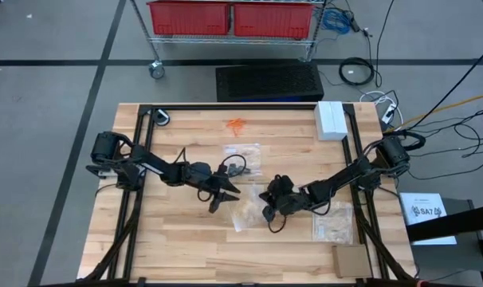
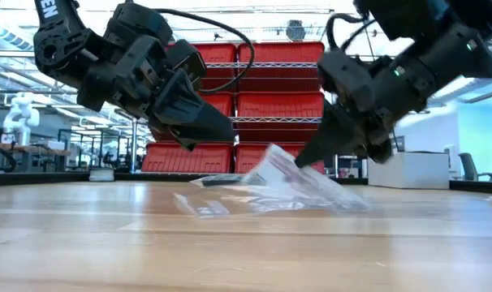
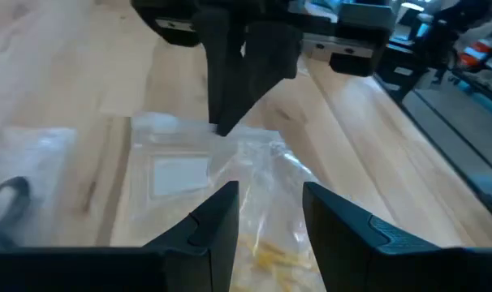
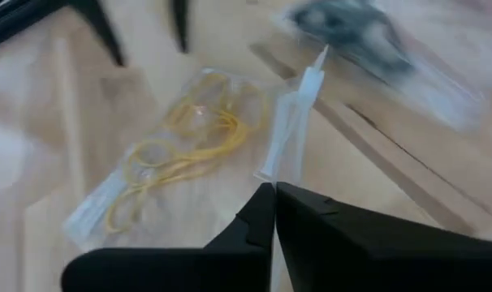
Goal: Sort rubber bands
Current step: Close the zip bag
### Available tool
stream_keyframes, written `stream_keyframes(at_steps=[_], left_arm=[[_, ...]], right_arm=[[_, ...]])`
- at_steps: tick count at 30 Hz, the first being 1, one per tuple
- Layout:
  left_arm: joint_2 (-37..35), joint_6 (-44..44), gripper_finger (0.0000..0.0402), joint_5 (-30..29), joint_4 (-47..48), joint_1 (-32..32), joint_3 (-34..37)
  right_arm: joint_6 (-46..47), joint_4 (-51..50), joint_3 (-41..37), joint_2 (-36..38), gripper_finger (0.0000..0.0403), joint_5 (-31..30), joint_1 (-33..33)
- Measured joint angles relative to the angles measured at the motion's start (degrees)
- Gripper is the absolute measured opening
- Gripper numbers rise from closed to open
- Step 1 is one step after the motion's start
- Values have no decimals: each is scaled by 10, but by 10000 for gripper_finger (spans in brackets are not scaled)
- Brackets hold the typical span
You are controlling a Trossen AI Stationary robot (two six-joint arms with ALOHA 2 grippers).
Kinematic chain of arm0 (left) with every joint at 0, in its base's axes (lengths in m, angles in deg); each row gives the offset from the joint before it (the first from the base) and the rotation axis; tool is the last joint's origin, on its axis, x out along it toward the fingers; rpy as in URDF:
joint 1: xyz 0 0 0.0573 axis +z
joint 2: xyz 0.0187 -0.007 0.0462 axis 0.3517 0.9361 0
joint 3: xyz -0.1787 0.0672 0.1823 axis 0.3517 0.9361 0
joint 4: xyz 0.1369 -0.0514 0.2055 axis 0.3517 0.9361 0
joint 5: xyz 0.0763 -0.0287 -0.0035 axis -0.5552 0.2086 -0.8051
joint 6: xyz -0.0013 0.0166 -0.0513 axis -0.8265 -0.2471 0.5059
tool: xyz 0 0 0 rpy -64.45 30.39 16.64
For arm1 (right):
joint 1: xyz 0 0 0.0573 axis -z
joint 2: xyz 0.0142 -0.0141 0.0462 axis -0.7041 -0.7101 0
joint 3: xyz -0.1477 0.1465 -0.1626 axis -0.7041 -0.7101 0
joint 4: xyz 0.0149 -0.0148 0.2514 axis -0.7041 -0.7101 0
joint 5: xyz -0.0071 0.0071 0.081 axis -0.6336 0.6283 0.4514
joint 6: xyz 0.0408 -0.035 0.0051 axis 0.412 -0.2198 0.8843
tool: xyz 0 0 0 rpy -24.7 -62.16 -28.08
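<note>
**Both grippers meeting over the bag of yellow bands**

Nearest my right wrist camera, the right gripper (image 4: pixel 274 195) is sitting at the lower middle of the frame with its two dark fingers pressed together, pinching the edge of a clear plastic bag (image 4: pixel 291 130) that is rising up out of them. Just left of centre in that frame, the pale yellow rubber bands (image 4: pixel 185 142) are lying inside the bag, bunched in loose loops on the wooden table (image 4: pixel 35 146).

In the high view I am seeing the right gripper (image 1: pixel 271 214) just below centre and the left gripper (image 1: pixel 225 195) just left of centre, with the bag (image 1: pixel 245 214) lying between them. The left gripper (image 3: pixel 269 219) is holding its fingers spread apart, nothing between them, hovering over the bag with the yellow bands (image 3: pixel 274 255) showing at the bottom of that frame.

A second bag holding the black rubber bands (image 1: pixel 240 167) is lying just above centre in the high view, close to the left gripper. The orange rubber bands (image 1: pixel 237 125) are resting loose on the table in the upper middle. A third bag (image 1: pixel 335 225) is lying at lower right; I cannot tell its contents.
</note>
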Motion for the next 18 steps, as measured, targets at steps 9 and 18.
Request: stream_keyframes(at_steps=[9,18], left_arm=[[0,2,143,-1,1,0,0],[0,2,143,-3,-10,0,0]], right_arm=[[-118,-139,103,0,1,34,-6],[-127,-221,166,0,0,32,-33]])
